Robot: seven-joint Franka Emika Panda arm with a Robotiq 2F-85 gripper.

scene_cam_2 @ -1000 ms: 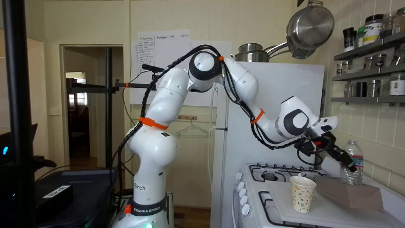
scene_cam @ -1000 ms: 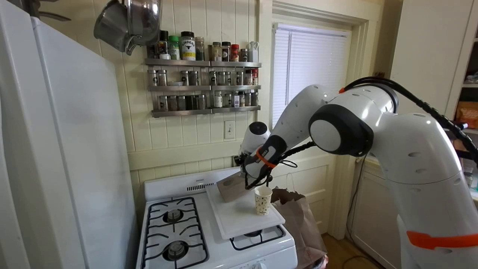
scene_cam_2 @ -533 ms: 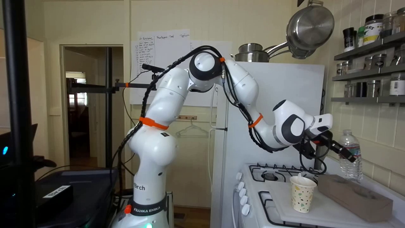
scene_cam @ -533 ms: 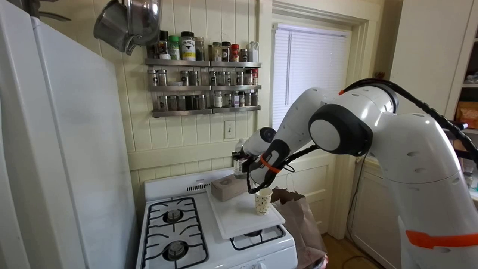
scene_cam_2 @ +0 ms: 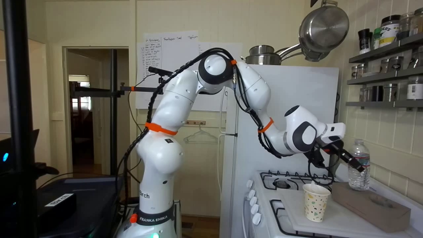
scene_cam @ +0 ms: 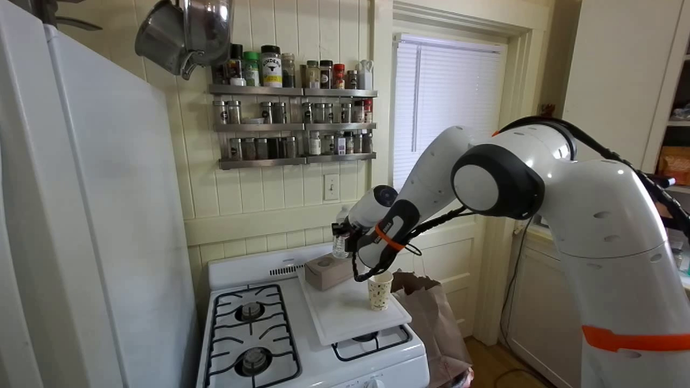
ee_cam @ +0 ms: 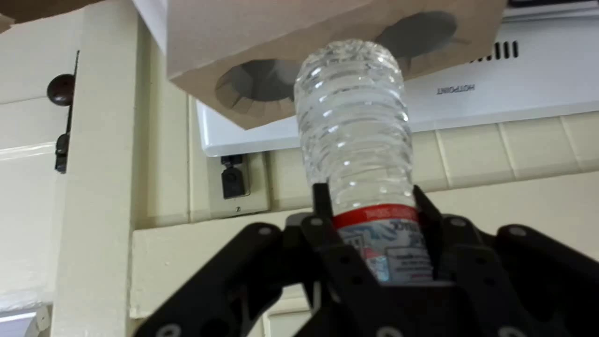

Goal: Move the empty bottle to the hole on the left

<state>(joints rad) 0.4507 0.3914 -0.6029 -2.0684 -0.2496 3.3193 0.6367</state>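
The gripper (ee_cam: 372,203) clasps the bottle (ee_cam: 355,126), its jaws parted only by the bottle's width, a finger (ee_cam: 323,201) against either side at the label (ee_cam: 388,243). The bottle is near upright, base below the fingers. Beneath the gripper is the box (scene_cam_2: 363,206); the bottle is in neither its left hole (ee_cam: 419,32) nor its right hole (ee_cam: 262,79), and whether it touches the box I cannot tell. The step in hand looks like lining up. The wrist view seems upside down, so the left hole is likely its right-hand one, to the gripper's left. Next calls for a small shift that way, then lowering straight before letting go.
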